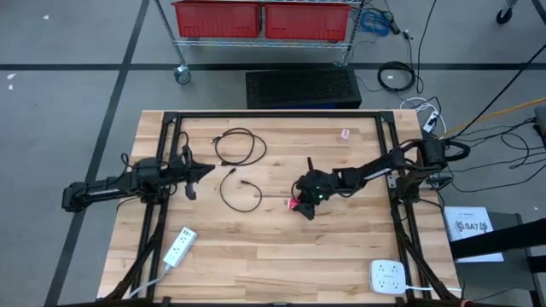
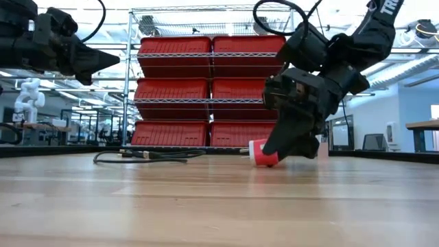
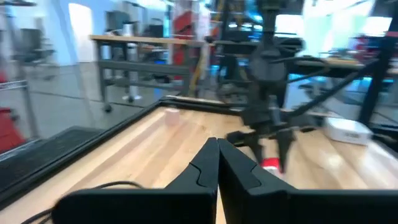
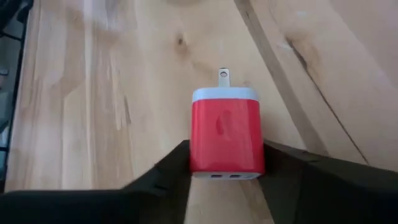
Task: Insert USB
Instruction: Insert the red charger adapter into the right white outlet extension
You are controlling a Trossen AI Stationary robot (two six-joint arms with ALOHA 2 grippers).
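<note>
A red charger block (image 4: 225, 134) with a white prong end lies flat on the wooden table, its two USB ports facing my right wrist camera. My right gripper (image 4: 227, 167) slants down over it at the table's middle (image 1: 300, 205), one finger on each long side. Two black cables (image 1: 239, 147) (image 1: 241, 192) lie loose on the table to the left of the charger. My left gripper (image 1: 205, 170) hangs level above the table's left part, shut and holding nothing (image 3: 217, 155). My right gripper's fingers (image 4: 168, 171) stand close against the charger's two long sides near its port end (image 4: 199, 163), coming down at a slant from the table's right. Whether they touch it, I cannot tell. The charger lies flat on the table (image 2: 260, 152).
A white power strip (image 1: 179, 246) lies near the front left, a white multi-outlet block (image 1: 388, 275) at the front right. A small pink item (image 1: 345, 134) sits toward the far edge. Black frame rails (image 1: 273, 117) run round the table. Red bins (image 2: 206, 89) stand behind.
</note>
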